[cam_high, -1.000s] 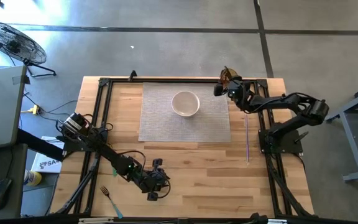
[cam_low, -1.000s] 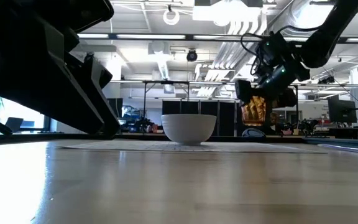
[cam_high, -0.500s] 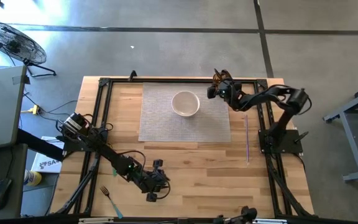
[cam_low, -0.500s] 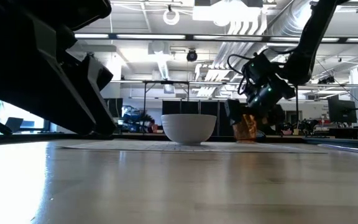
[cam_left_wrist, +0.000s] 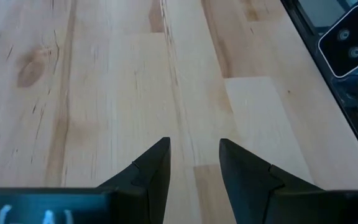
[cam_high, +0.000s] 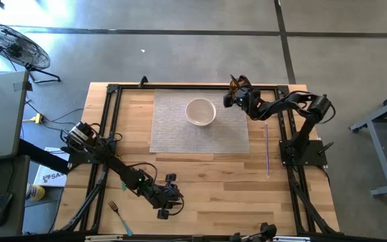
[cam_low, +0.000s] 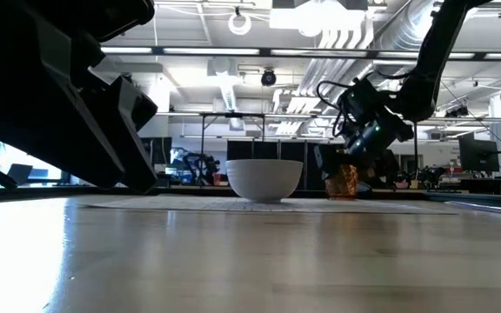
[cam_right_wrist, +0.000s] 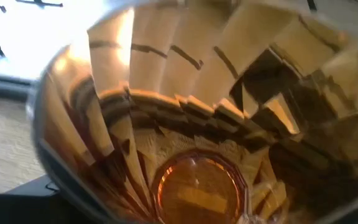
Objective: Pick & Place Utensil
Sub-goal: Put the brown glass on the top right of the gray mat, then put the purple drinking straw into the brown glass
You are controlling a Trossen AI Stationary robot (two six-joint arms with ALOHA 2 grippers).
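Observation:
An amber faceted glass (cam_high: 235,83) stands at the table's far edge, just right of the white bowl (cam_high: 200,111) that sits on a grey placemat (cam_high: 173,131). My right gripper (cam_high: 238,95) is at the glass, whose inside fills the right wrist view (cam_right_wrist: 197,186). In the low view the glass (cam_low: 342,181) is upright with its base at table level. A teal-handled fork (cam_high: 119,212) lies flat near the near-left corner. A thin purple stick (cam_high: 267,151) lies flat on the right. My left gripper (cam_left_wrist: 194,149) is open over bare wood near the near edge. My right gripper is open at the amber glass near its rim (cam_low: 336,167), coming slanting down from the table's right. The wrist view looks straight into the glass and shows no fingers. The glass is upright, with its base (cam_low: 342,195) down at table level.
A black frame rail (cam_high: 180,86) runs along the far edge just behind the glass and continues down both sides. The right arm's base (cam_high: 304,151) stands at the right edge. Bare wood (cam_high: 220,188) lies between the placemat and the near edge.
My right gripper has moved toward the table's left along the far edge and come down, carrying the amber glass. The glass, lifted clear a second ago, now stands low beside the bowl. In the last half second it has barely moved.

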